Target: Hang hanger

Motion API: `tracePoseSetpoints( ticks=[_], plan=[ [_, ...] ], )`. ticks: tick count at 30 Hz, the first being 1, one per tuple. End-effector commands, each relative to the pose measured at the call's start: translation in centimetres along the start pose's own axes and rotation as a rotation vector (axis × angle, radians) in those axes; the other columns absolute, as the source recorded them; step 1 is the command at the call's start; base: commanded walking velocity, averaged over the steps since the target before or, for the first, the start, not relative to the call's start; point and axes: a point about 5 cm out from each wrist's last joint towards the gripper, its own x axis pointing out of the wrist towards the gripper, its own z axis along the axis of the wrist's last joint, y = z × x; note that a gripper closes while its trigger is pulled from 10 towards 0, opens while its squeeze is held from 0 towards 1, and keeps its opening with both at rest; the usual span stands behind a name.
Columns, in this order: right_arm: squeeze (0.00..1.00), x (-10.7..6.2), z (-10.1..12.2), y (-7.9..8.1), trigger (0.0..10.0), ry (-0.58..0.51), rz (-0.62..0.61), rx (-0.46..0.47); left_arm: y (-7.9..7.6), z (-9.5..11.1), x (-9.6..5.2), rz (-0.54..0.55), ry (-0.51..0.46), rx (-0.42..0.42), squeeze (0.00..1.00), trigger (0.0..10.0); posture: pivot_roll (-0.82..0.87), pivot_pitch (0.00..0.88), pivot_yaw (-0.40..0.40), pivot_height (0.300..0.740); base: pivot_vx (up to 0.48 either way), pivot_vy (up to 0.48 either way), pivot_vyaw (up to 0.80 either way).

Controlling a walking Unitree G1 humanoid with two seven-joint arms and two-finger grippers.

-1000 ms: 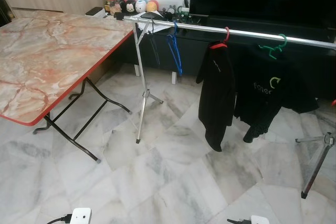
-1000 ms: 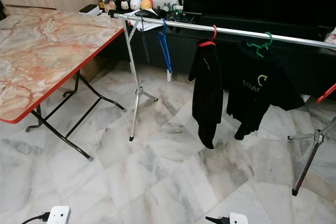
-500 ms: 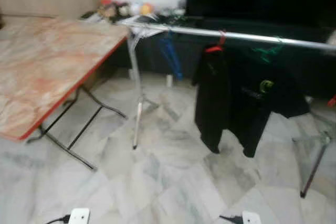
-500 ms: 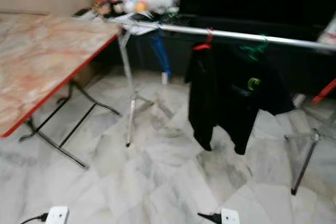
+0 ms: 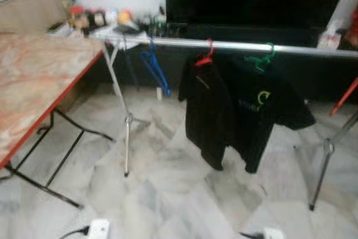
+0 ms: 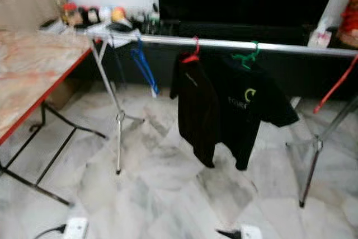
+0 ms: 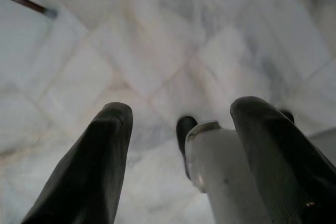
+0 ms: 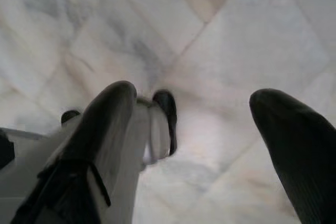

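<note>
The silver rail (image 5: 246,46) of the drying rack ran crosswise ahead of the robot, its long axis left to right, carried on a tripod leg (image 5: 126,132) at the left and another stand (image 5: 327,149) at the right. Along it hung an empty blue hanger (image 5: 154,68), a red hanger (image 5: 206,57) bearing a black garment (image 5: 204,110), and a green hanger (image 5: 258,60) bearing a dark printed shirt (image 5: 263,110), each hook over the rail and each body dropping straight down. The marble-patterned table (image 5: 33,82) stood off to the left. Both arms hung low, pointing at the marble floor (image 7: 173,51): the left end effector (image 7: 181,124) had its two black fingers spread apart with nothing between them, and the right end effector (image 8: 205,119) likewise stood parted and empty. The blue hanger lay ahead and well apart from both, somewhat to the left, so the left arm seemed nearer. No loose hanger could be made out.
</note>
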Motion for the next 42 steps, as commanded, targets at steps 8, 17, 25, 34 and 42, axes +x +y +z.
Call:
tracePoseSetpoints(
  ticks=[8,17,25,34,42],
  plan=[
    [0.00,0.3,0.7,1.2,10.0,-0.005,0.040,-0.023,0.7,0.0,-0.1,0.028,0.016,0.016,0.00,10.0,-0.06,0.000,0.005,0.740,0.280,0.000,-0.70],
    [0.00,0.3,0.9,1.2,10.0,-0.019,0.038,-0.009,0.9,-0.1,-0.1,0.039,0.022,0.010,0.00,10.0,-0.05,0.000,0.001,0.740,0.275,0.000,-0.32],
    [0.00,0.4,1.5,1.7,10.0,-0.046,0.052,-0.001,1.0,0.0,-0.1,0.046,0.022,0.010,0.00,10.0,-0.05,0.000,0.000,0.740,0.277,0.000,0.00],
    [0.00,0.4,1.8,1.7,10.0,-0.053,0.059,-0.055,1.4,-0.1,-0.2,0.053,0.028,0.012,0.00,10.0,-0.05,0.000,0.000,0.740,0.275,0.000,0.42],
    [0.00,0.4,1.8,1.7,10.0,-0.053,0.059,-0.055,1.4,-0.1,-0.2,0.053,0.028,0.012,0.00,10.0,-0.05,0.000,0.000,0.740,0.274,0.000,0.80]
  ],
)
